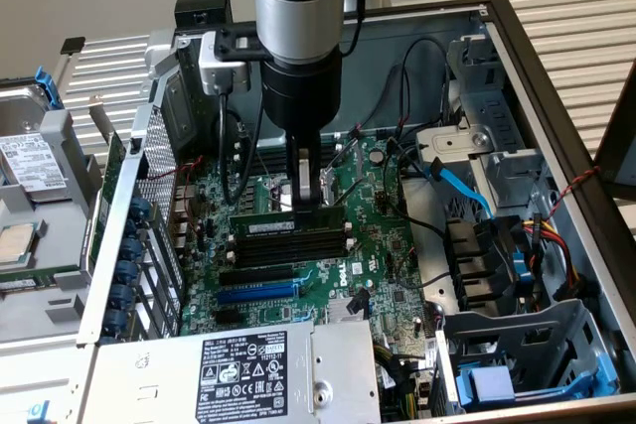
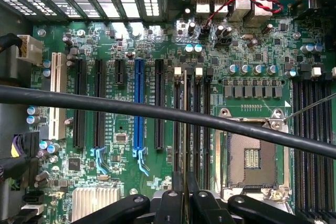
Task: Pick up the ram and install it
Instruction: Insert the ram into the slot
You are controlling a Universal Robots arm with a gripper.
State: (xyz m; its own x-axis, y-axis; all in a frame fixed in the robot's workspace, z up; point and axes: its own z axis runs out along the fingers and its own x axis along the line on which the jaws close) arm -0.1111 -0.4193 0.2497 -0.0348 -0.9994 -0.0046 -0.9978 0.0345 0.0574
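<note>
The ram (image 1: 260, 222) is a long green stick with a pale label. It stands on its long edge over the nearer bank of black memory slots (image 1: 298, 245) on the green motherboard (image 1: 383, 245). My gripper (image 1: 308, 196) comes straight down from above and is shut on the ram's top edge near its exterior-view right end. In the wrist view the ram (image 2: 185, 103) shows edge-on as a thin line between my closed fingers, in line with the black slots (image 2: 198, 108) with white end clips. My gripper (image 2: 184, 195) is directly above it. I cannot tell whether the ram is seated in the slot.
A thick black cable (image 2: 157, 111) crosses the wrist view. The blue expansion slot (image 1: 256, 294) and the power supply (image 1: 238, 369) lie nearer the camera. The CPU socket (image 2: 251, 156) sits beside the slots. Cables and a drive cage (image 1: 517, 364) crowd the exterior view's right, and a hard drive (image 1: 30, 161) lies outside the case.
</note>
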